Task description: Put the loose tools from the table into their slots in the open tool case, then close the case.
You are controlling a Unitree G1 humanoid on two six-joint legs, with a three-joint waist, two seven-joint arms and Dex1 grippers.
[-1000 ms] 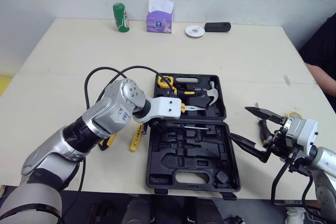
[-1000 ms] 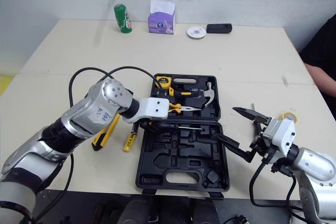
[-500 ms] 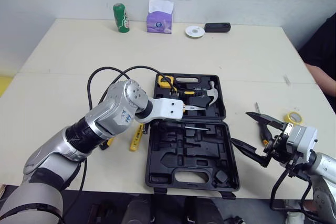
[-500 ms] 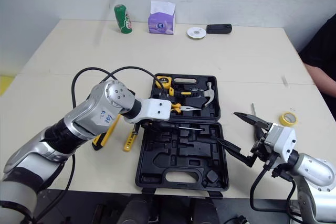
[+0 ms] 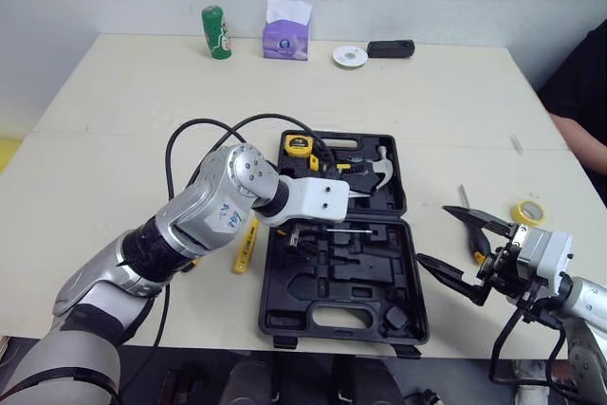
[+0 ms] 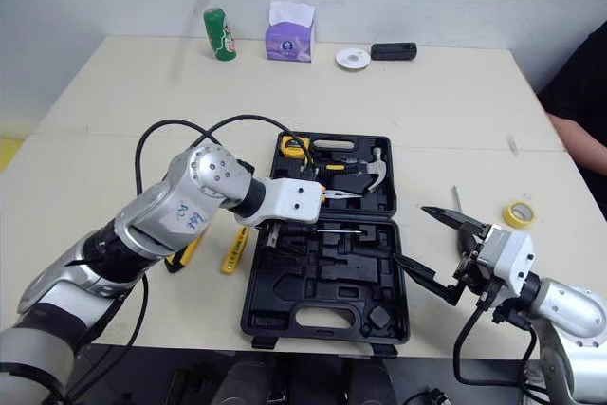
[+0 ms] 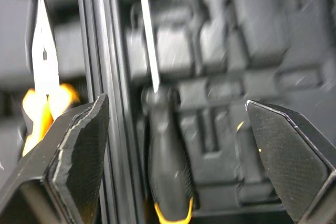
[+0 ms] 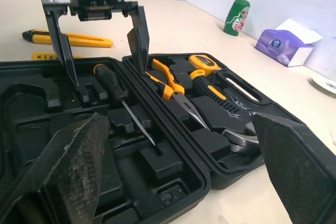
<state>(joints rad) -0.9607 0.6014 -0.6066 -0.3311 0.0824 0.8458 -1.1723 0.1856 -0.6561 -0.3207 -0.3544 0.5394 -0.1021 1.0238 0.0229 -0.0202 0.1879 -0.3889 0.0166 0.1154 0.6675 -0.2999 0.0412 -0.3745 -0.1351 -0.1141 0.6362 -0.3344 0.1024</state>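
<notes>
The left pincer [image 7: 176, 106] is wide open over the black screwdriver [image 8: 110, 85]. It has one finger on each side and does not touch it. The screwdriver lies in the near half of the tool case [image 5: 343, 329], at about 12 o'clock there, right beside the hinge. It may not be pushed all the way into its slot; the close view is too blurry to be sure. To do this well, lift the pincer straight up so no finger bumps the handle out. The right pincer [image 5: 432, 233] is open too and holds nothing, at 3 o'clock of the case. A yellow tool [image 5: 245, 246] lies on the desk [image 5: 114, 139] at 9 o'clock of the case.
</notes>
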